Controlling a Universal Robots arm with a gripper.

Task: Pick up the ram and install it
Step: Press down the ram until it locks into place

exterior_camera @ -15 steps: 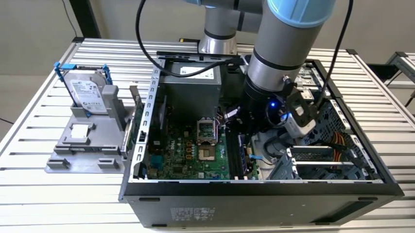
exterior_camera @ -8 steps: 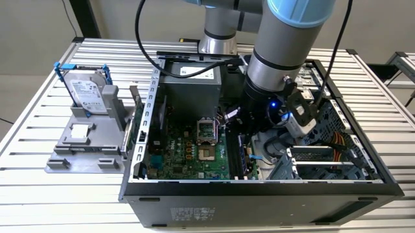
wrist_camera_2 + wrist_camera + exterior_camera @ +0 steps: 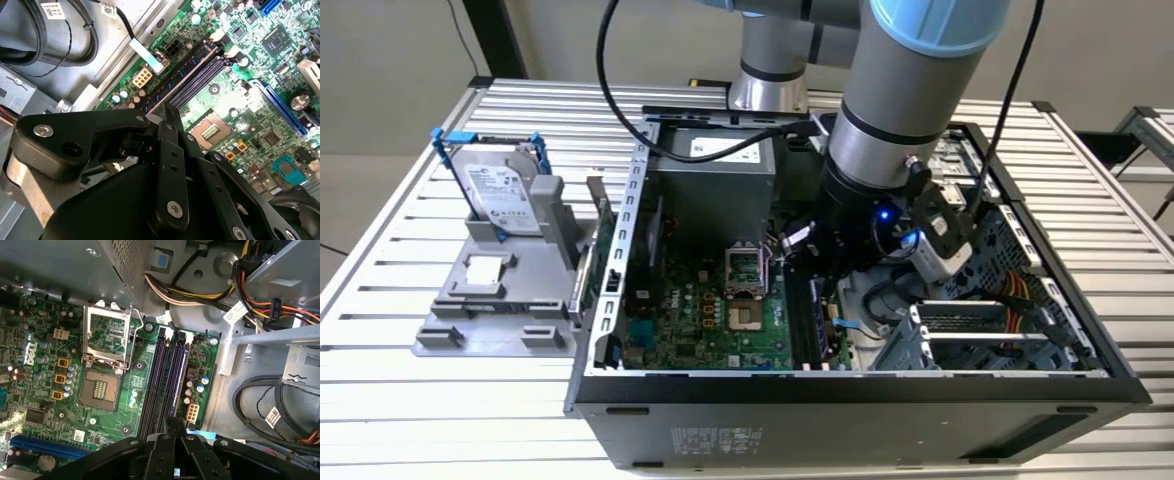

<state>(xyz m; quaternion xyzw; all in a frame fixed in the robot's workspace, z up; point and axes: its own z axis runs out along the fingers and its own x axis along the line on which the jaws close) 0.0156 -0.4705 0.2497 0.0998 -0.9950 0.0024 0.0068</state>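
Second wrist view shows the gripper (image 3: 167, 117) closed narrow on the ram (image 3: 187, 82), held edge-down with its long axis running along the memory slots (image 3: 200, 75) directly beneath, entering one slot

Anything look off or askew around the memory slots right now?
Nothing stands out. The gripper hangs over the memory slots, with a thin board edge running along them. The CPU socket is bare, its latch frame open.
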